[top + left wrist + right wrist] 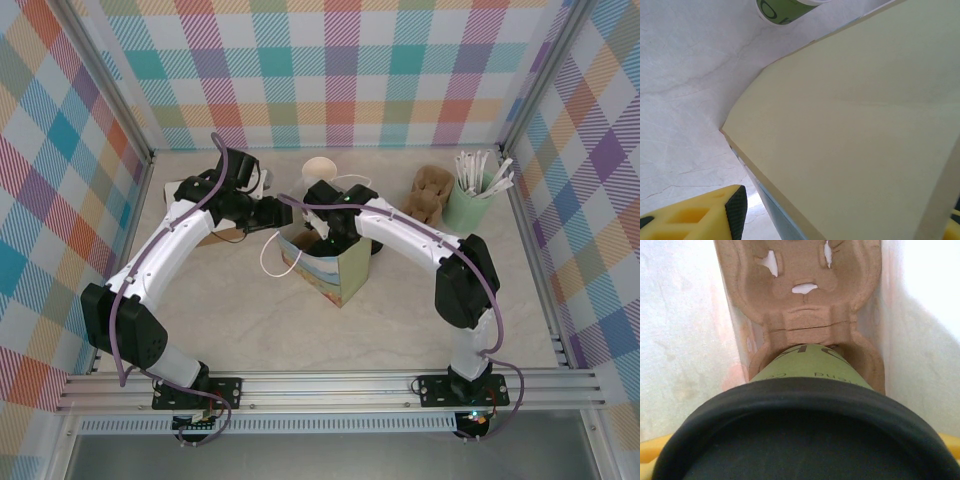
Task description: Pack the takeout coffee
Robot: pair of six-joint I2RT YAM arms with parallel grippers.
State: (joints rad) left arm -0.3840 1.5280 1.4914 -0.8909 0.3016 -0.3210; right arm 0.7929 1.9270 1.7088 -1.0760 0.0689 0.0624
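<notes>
Inside bag [337,277], wrist view, takeout coffee [805,369] in carrier [800,322], clamped by right gripper [800,457], left gripper [845,220] part-open astride bag wall

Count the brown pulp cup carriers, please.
2: one carrier inside the bag, under the takeout coffee; one carrier at the table's back right, beside the mint cup of sticks. More may be stacked there.

Dark lettering was seen on the green side of the takeout coffee [812,365], but it was cut off and unreadable. A dark O-like mark was seen on a green cup [784,10].
</notes>
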